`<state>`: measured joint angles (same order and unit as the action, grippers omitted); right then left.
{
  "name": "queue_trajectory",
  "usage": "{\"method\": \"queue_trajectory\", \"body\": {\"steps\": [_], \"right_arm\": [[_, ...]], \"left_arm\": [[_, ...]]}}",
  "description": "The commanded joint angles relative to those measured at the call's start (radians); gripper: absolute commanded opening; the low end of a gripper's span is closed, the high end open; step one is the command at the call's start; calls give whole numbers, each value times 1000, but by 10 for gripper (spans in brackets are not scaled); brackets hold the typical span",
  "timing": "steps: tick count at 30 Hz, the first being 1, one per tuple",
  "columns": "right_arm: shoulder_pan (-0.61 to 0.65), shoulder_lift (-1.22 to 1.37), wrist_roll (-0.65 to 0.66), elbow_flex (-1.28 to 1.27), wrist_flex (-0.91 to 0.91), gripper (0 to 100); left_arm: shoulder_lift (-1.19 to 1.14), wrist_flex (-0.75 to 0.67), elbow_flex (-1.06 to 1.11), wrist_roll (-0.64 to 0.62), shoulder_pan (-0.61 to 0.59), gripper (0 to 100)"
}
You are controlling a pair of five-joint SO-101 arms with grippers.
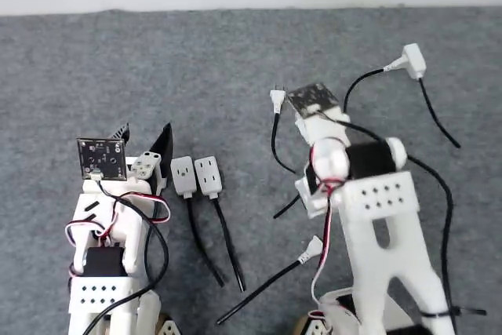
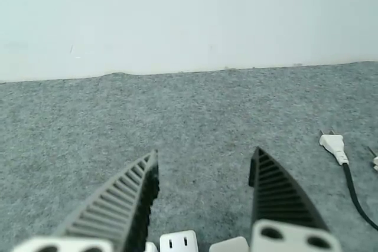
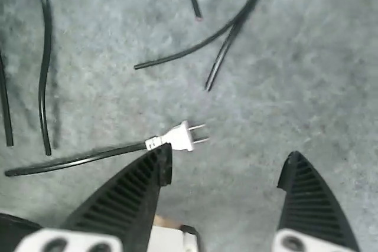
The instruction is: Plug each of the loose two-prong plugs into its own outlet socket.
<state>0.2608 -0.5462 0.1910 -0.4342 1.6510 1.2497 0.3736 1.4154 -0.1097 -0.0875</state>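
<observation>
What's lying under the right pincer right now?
One loose two-prong plug lies on the grey mat under the open right pincer, beside one fingertip, prongs bare, black cord trailing away. Whatever sits directly beneath the dark fingers is covered by them.

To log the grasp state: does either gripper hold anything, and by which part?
Nothing is held: the left gripper and the right gripper are both open and empty.

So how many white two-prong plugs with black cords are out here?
4 plugs: two beside the right gripper, one far right, one by that arm's base; the arm could hide more.
</observation>
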Motion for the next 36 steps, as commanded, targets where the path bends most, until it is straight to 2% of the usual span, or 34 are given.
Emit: {"method": "queue_trajectory", "body": {"steps": [1,3,14,16,20,30,36], "right_arm": [[33,-65,-216,-110,-21,284],[62,-54,-285,-190,-35,285],[150,-48,-304,-508,-334,284],[157,-45,-376,-543,-380,284],[139,-45,-439,-548,-389,284],[64,-44,-434,-614,-401,284],[68,-44,-434,-646,-447,284]], "left_arm": [[11,-26,-8,0,6,246],[11,-28,-4,0,8,246],[11,-31,-2,0,8,246],[11,-31,-2,0,8,246],[11,-31,-2,0,8,246],[11,-31,-2,0,8,246],[11,-31,-2,0,9,246]]}}
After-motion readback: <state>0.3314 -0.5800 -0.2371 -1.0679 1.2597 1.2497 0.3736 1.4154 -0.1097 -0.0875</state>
